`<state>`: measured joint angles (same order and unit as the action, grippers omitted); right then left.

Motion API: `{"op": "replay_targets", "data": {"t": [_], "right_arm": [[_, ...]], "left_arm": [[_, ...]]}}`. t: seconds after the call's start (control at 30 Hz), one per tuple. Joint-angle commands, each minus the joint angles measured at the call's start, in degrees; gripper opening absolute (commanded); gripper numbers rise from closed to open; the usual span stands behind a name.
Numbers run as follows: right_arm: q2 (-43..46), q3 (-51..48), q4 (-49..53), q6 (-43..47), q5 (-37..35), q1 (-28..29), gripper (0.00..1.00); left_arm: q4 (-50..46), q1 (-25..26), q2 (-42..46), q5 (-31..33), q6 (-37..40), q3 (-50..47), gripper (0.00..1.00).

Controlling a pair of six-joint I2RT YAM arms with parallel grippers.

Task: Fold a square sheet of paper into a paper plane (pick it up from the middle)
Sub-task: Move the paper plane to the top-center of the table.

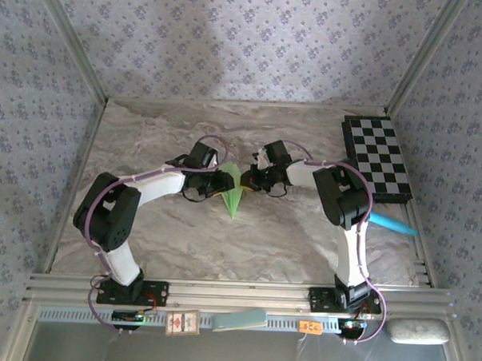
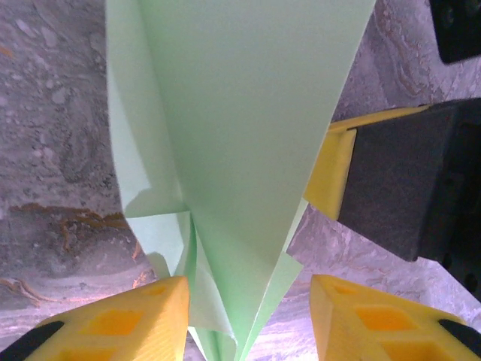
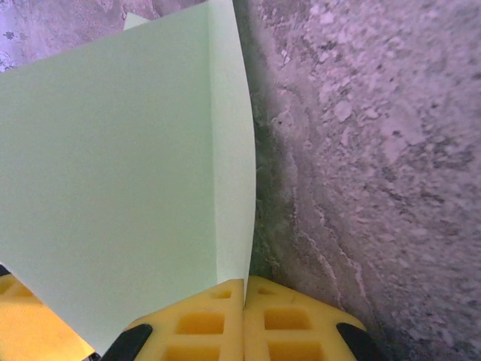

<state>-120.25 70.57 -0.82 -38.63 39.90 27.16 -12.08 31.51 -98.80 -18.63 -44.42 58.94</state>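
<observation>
The paper plane point(image 1: 234, 192) is a pale green pointed dart with a centre crease, held mid-table between both arms with its tip toward the near edge. My right gripper point(image 3: 244, 289) is shut on it, its yellow fingers point(image 3: 293, 320) pressed together on the edge of a wing point(image 3: 128, 173). In the top view the right gripper point(image 1: 253, 179) sits at the plane's right side. My left gripper point(image 2: 248, 323) is open, and the plane's folded layers point(image 2: 233, 150) pass between its yellow fingers point(image 2: 128, 320) nearer the left one. In the top view the left gripper point(image 1: 221, 182) is at the plane's left side.
A black-and-white checkerboard point(image 1: 378, 158) lies at the back right of the marble table point(image 1: 183, 234). A light-blue stick point(image 1: 395, 226) pokes out behind the right arm. On the front rail sit a pale card point(image 1: 240, 319), a small box point(image 1: 183, 323) and a grey pad point(image 1: 418, 330).
</observation>
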Motion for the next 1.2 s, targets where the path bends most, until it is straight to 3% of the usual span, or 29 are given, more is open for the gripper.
{"op": "replay_targets", "data": {"t": [0.0,0.37,1.17], "right_arm": [[-1.0,1.4,1.5,-0.6,1.1,0.3,0.07],[-0.7,1.4,1.1,-1.1,1.5,0.4,0.07],[2.3,2.0,2.2,-1.9,2.5,1.6,0.09]], "left_arm": [[-1.1,0.8,-0.9,-0.7,-0.7,-0.2,0.45],[0.7,2.7,-0.9,-0.8,-3.2,-0.8,0.45],[-8.9,5.3,-5.4,8.0,-2.1,5.7,0.38]]}}
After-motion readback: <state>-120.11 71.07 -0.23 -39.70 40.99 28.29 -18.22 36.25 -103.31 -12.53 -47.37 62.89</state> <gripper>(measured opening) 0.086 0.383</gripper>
